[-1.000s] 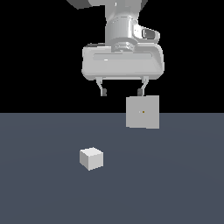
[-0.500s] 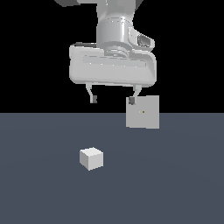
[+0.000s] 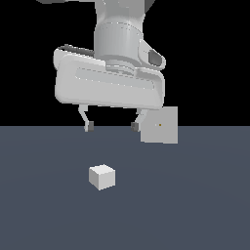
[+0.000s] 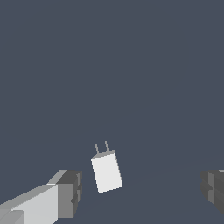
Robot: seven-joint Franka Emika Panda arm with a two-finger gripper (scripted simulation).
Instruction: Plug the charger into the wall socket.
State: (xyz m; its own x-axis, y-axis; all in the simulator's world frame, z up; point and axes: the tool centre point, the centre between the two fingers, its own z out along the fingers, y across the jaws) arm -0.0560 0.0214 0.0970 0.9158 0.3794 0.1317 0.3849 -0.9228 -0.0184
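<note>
The charger (image 3: 102,176) is a small white-grey cube lying on the dark grey floor. In the wrist view the charger (image 4: 106,171) shows two thin prongs at one end. The wall socket (image 3: 160,125) is a flat upright light-grey panel with a tiny orange dot, at the exterior view's right; its near edge is partly hidden by one finger. My gripper (image 3: 111,127) is open and empty, hanging above and slightly behind the charger, well apart from it. Its fingertips (image 4: 70,194) frame the charger in the wrist view.
The dark grey floor (image 3: 195,205) spreads around the charger and ends at a black background behind the socket.
The gripper has moved toward the camera and to the exterior view's left, coming nearer over the charger. Its jaws stay open. The charger and socket have not moved.
</note>
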